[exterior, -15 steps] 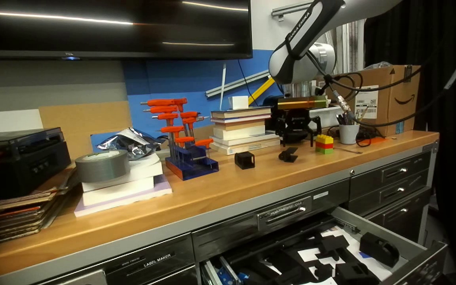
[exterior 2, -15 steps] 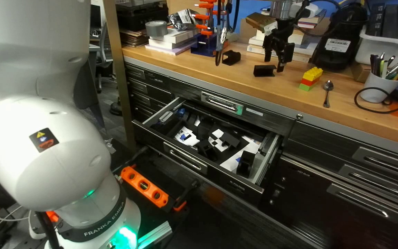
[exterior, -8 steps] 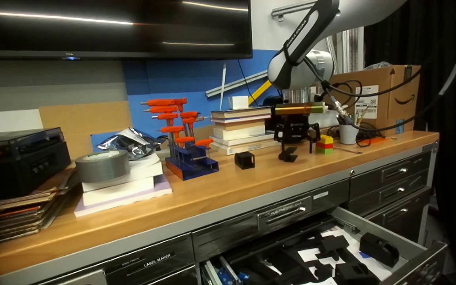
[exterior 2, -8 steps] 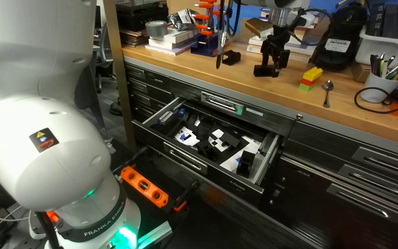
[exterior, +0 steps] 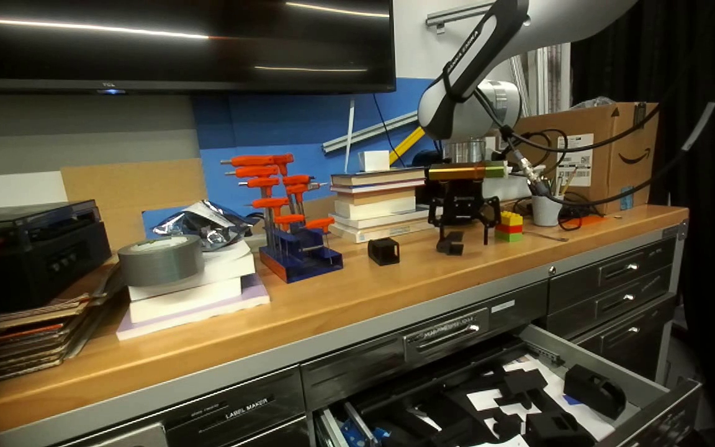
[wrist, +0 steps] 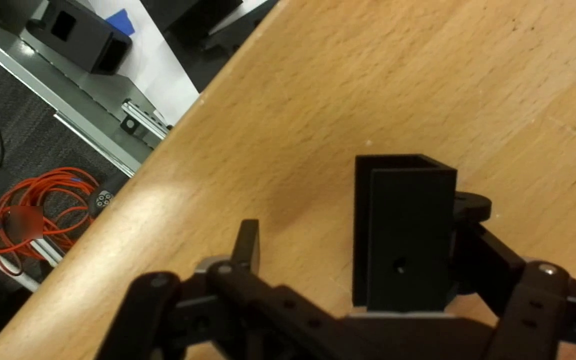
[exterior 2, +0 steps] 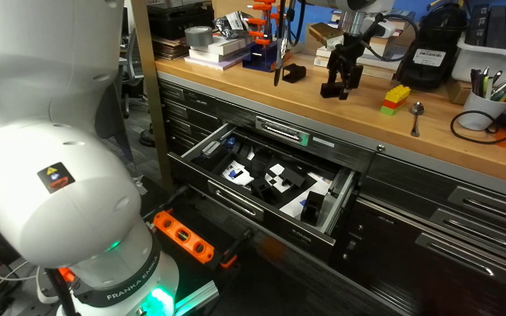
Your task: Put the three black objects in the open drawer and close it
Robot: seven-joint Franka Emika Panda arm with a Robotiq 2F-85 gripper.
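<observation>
The gripper [wrist: 358,227], spread wide, straddles a black bracket [wrist: 410,245], nothing held; bare bench [wrist: 298,150] separates one jaw from it. The front edge [wrist: 180,137] runs near; below juts the drawer [exterior 2: 279,224], black pieces [exterior 2: 312,208] inside. The black cube [exterior: 383,251] sits apart on the bench.

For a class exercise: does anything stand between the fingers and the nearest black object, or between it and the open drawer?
Nothing visible stands between the fingers and that black object. Toward the open drawer, which sits lower, lies the bench edge; nothing else visible blocks the way.
</observation>
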